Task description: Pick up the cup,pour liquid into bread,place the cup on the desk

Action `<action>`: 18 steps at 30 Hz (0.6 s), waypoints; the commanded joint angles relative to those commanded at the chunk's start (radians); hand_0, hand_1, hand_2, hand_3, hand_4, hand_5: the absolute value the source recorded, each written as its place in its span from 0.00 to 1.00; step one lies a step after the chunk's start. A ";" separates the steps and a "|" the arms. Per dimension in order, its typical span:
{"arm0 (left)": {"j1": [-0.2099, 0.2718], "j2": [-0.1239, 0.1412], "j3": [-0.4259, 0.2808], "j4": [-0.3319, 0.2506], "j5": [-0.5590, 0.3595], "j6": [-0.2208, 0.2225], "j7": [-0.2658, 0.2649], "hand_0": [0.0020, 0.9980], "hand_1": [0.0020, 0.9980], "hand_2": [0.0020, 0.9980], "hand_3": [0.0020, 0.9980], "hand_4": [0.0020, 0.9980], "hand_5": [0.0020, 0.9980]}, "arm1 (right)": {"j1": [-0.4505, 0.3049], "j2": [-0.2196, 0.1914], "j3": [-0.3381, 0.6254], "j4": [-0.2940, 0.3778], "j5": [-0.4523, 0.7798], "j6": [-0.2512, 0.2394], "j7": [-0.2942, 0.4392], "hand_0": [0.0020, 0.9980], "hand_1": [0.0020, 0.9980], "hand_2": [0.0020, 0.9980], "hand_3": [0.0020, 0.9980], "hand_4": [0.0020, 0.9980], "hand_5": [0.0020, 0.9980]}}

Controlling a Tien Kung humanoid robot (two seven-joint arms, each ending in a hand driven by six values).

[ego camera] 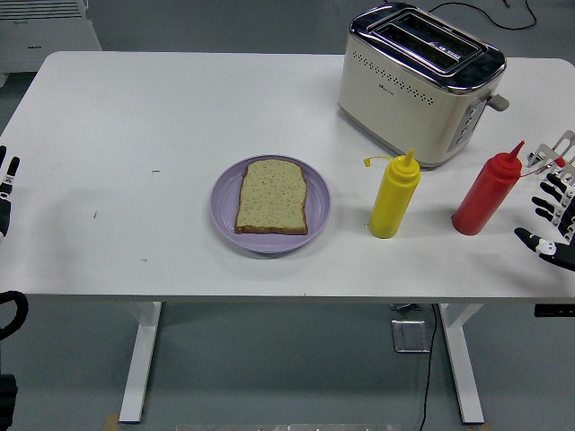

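A: What am I seeing?
B: I'm watching the right hand (550,208) hovering spread and empty, just right of the red bottle (486,194). The yellow bottle (394,196) is standing between it and the bread (272,197) on the purple plate (225,202).
A: The left hand (7,190)?
B: Resting at the left edge; grip unclear.

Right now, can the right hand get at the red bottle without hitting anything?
Probably yes. The right hand is open at the table's right edge, right beside the red bottle, with bare table between them. The yellow bottle and toaster sit on the bottle's far side, out of the way.
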 joint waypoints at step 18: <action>0.001 0.000 -0.006 0.001 0.000 0.000 0.000 0.78 0.73 0.73 0.66 0.53 0.93 | 0.163 0.083 -0.116 -0.043 0.042 -0.066 -0.001 1.00 0.94 1.00 1.00 0.91 0.13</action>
